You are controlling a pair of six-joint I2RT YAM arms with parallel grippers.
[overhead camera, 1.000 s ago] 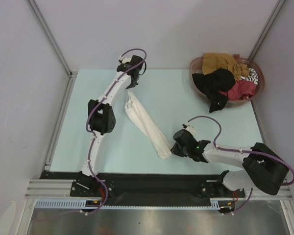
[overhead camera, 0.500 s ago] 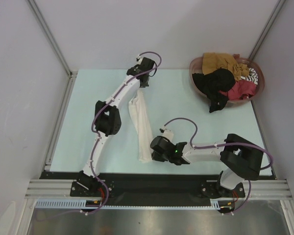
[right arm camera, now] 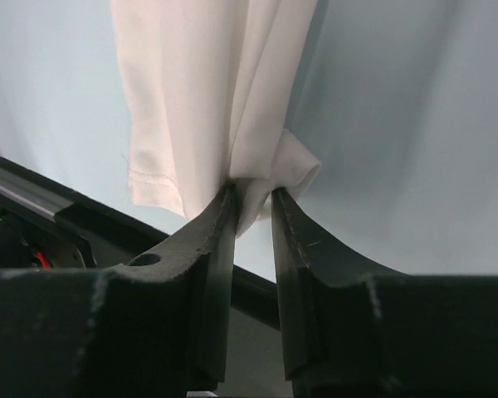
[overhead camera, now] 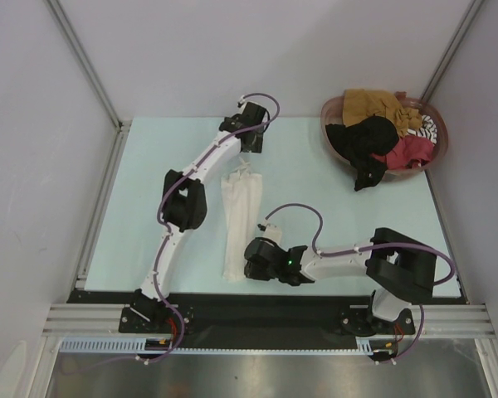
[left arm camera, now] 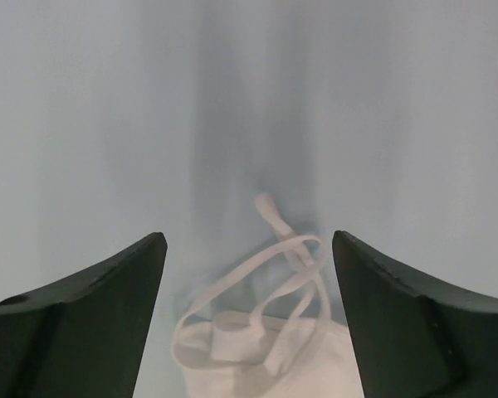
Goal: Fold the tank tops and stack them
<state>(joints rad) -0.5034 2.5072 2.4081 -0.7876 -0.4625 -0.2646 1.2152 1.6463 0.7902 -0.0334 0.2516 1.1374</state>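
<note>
The white tank top [overhead camera: 241,220] lies as a long strip on the table [overhead camera: 149,207]. The left gripper [left arm camera: 247,240] stands wide above its strap end, and the right gripper [right arm camera: 253,195], fingers narrow, pinches its hem. The basket [overhead camera: 324,124] holds the other tank tops [overhead camera: 382,133] (mustard, black, red, striped).

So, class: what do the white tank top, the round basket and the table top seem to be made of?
The white tank top: thin woven or knit cloth, matte; it drapes in soft folds with a stitched hem. The basket: probably moulded plastic, reddish-brown, smooth rim. The table top: a pale blue-green matte sheet, smooth; its material cannot be told.
</note>
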